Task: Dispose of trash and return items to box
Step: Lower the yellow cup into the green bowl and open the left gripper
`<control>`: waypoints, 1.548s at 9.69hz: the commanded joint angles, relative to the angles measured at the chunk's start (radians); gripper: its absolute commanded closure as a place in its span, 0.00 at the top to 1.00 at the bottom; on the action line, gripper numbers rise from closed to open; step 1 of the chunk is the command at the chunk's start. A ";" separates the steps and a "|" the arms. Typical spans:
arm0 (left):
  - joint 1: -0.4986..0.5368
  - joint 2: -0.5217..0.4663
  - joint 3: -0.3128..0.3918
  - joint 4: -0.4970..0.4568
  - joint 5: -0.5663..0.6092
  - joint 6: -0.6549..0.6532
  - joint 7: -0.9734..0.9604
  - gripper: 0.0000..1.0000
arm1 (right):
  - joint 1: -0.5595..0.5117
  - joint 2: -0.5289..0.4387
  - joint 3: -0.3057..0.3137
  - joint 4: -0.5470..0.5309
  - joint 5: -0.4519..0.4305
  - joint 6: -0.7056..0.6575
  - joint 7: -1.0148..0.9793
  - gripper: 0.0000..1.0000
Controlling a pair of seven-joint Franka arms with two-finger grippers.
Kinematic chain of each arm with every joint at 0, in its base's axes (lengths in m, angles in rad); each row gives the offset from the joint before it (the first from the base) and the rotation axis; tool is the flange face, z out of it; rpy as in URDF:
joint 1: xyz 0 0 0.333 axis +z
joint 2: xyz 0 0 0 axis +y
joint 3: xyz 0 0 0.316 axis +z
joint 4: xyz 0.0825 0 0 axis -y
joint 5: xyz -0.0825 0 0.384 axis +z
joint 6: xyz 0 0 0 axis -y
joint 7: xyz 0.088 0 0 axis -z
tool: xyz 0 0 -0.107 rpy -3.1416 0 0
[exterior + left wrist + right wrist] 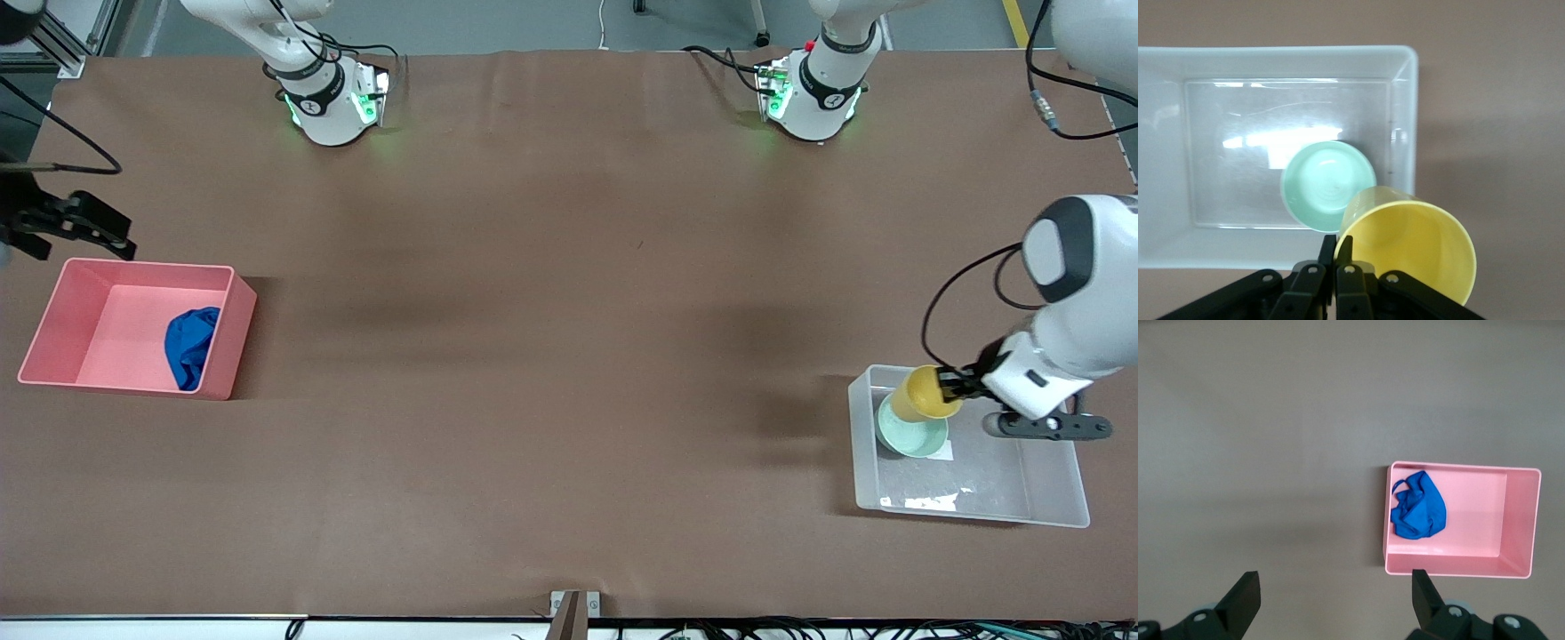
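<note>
In the front view, the table (569,356) is seen under a brown cover, with a pink bin (224,342) toward the right arm's end and the box (1058,498), clear plastic, toward the left arm's end. The trash (191,345), a blue wad, lies in the pink bin against the wall that faces the table's middle. The bowl (916,436), mint green, stands upright on the floor of the box, partly on a white label (944,452). The cup (920,393), yellow, is held tilted above the box, over the bowl's rim, by the left gripper (953,385), whose fingers are closed on the cup's rim. The right gripper (84,233) hangs at the table's edge just beside the pink bin, and nothing is held in it. In the left wrist view, the left gripper (1335,248) is seen with its fingers pinched nearly together on the wall of the cup (1411,250), whose open mouth faces the camera; below it the bowl (1325,183) sits in the box (1405,80) near one long wall, and the cup overlaps the bowl's rim in this view. In the right wrist view, the right gripper (1335,597) is shown with its fingers spread wide and empty, above bare table just beside the pink bin (1458,565); the trash (1420,507) is bunched at one end of that bin.
</note>
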State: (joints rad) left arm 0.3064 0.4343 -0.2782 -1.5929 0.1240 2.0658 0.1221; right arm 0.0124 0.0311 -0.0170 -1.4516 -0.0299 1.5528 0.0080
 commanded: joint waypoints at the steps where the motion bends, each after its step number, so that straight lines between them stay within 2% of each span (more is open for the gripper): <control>1: 0.042 0.104 -0.006 0.048 0.016 0.002 0.117 0.00 | -0.009 0.021 -0.009 0.037 0.022 -0.007 0.013 1.00; 4: 0.045 0.246 -0.006 0.154 0.069 0.019 0.156 0.00 | -0.005 0.023 -0.009 0.045 0.030 -0.014 0.012 1.00; 6: 0.045 0.282 -0.004 0.152 0.071 0.031 0.157 0.01 | -0.057 0.015 -0.015 0.046 0.044 -0.037 -0.016 1.00; 9: 0.048 0.323 -0.004 0.152 0.069 0.060 0.156 0.02 | -0.013 0.018 -0.009 0.034 0.019 -0.060 -0.056 1.00; 10: 0.048 0.334 -0.004 0.152 0.069 0.075 0.156 0.09 | -0.011 0.038 -0.009 0.028 0.018 -0.053 -0.056 1.00; 11: 0.048 0.337 -0.004 0.152 0.069 0.079 0.154 0.33 | -0.009 0.038 -0.009 0.034 0.016 -0.054 -0.056 1.00; 12: 0.051 0.336 -0.004 0.152 0.062 0.079 0.137 0.81 | -0.008 0.038 -0.008 0.034 0.019 -0.054 -0.050 1.00; 13: 0.056 0.331 -0.004 0.152 0.062 0.079 0.137 1.00 | -0.009 0.036 -0.007 0.037 0.024 -0.051 -0.046 1.00; 15: 0.060 0.289 -0.015 0.154 0.049 0.071 0.107 1.00 | -0.014 0.036 -0.009 0.043 0.033 -0.053 -0.054 1.00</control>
State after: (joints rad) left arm 0.3596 0.7343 -0.2832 -1.4379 0.1739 2.1379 0.2555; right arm 0.0016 0.0719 -0.0251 -1.4184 -0.0051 1.5052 -0.0387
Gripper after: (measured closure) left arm 0.427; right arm 0.000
